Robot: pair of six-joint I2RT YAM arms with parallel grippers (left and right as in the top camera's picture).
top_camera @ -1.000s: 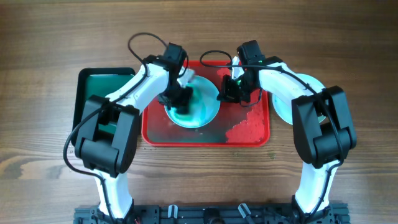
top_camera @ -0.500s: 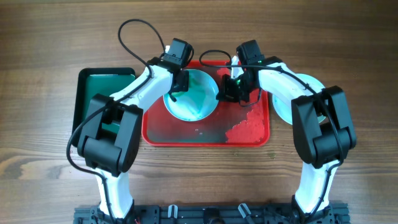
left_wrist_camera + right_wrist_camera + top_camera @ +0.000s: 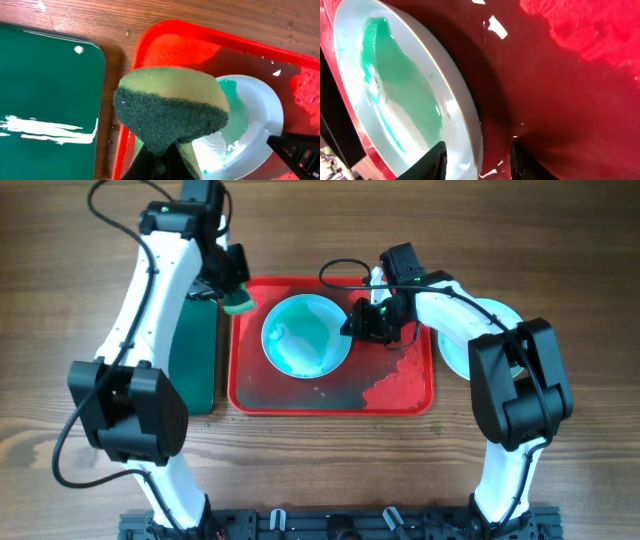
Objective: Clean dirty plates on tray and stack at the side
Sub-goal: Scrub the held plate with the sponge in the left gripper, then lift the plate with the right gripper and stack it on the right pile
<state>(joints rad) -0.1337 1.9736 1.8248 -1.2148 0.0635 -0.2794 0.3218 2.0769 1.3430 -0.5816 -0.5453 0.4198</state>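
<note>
Overhead: left gripper clamped on a green sponge, up over the top-left corner of the red tray, off the plate. Right gripper at the right rim of the one plate on the tray; jaw state unclear here. The plate shows a green smear. A single plate sits right of the tray, dark green tray left.

Left wrist: sponge pinched from below and bulging, above the tray rim. The plate is below-right, smear visible.

Right wrist: fingers spread, plate rim between them, not pinched. Plate wet and streaked green; tray floor wet.

Risks:
- A wet rim and spread jaws mean an off-centre close could skid the plate.
- Stacking now would put a dirty plate on the one at the side.
- The sponge may drip on the table.
</note>
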